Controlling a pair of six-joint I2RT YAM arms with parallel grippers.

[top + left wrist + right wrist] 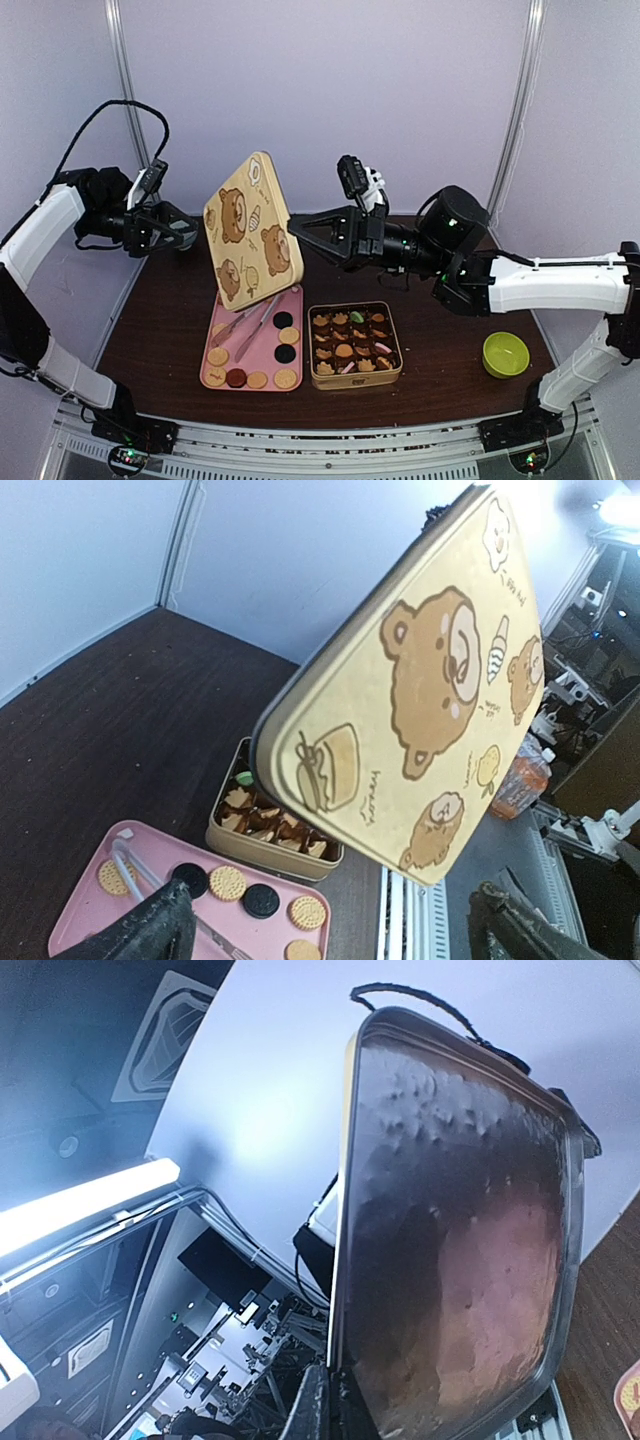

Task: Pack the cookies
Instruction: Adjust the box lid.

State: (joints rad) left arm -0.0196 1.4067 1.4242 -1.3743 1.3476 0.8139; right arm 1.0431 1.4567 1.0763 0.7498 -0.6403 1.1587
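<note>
— Dark brown tabletop (450,340) is stretching out below pale walls, and we are taking the open tin (355,378) near its front edge as our landmark. Where are we seeing the cookies (352,340)?
— We are finding most of them sitting in rows inside the tin. Others, tan rounds and a few dark ones, are lying on the pink tray (260,360) just left of the tin, alongside the metal tongs (255,325).
— And the lid (252,230)?
— It is hanging in the air above and left of the tin, over the back of the tray, standing on edge with its bear print facing the left arm. The right end effector (297,228) is pinching its right rim, jaws closed down on the metal.
— What is the left end effector (185,232) doing?
— It is hovering farther left of the tin, beyond the lid and apart from it, fingers spread wide and holding nothing.
— Anything right of the tin?
— We are noticing a green bowl (506,354) sitting there, well apart.
</note>
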